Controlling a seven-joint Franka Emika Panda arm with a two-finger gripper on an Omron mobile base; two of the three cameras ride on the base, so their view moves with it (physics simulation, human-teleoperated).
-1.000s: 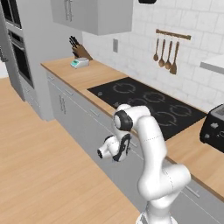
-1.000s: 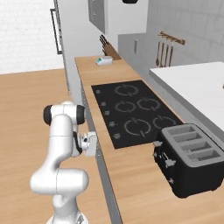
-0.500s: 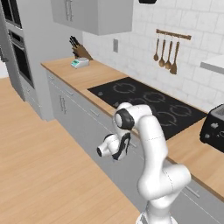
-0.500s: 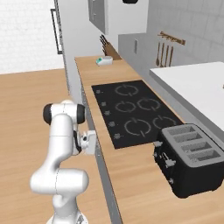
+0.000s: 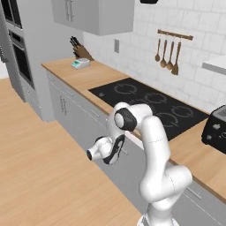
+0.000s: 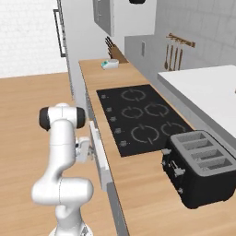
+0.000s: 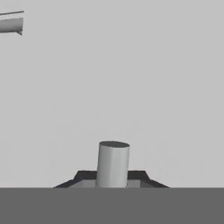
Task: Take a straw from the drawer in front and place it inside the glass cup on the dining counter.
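Note:
The light-grey drawer (image 6: pixel 98 152) sits under the wood counter with the black hob (image 6: pixel 138 120), and its front stands slightly out from the cabinet line. My gripper (image 6: pixel 89 150) presses against that front and is shut on the drawer's silver bar handle (image 7: pixel 113 162). In the hand view the dark fingertips (image 7: pixel 83 176) flank the handle's post against the flat grey drawer front (image 7: pixel 131 87). From the left, the gripper (image 5: pixel 120 149) sits low in front of the cabinets. The straw is hidden inside the drawer. The glass cup and the dining counter are out of view.
A black toaster (image 6: pixel 203 168) stands on the counter to the right of the hob. A knife block (image 5: pixel 79 48) and a small scale (image 5: pixel 79 64) sit at the far end. Utensils (image 5: pixel 167 53) hang on the tiled wall. Open wood floor (image 5: pixel 39 176) lies behind the arm.
My hand has drawn back a little from the cabinets, and the drawer front has come out slightly with it.

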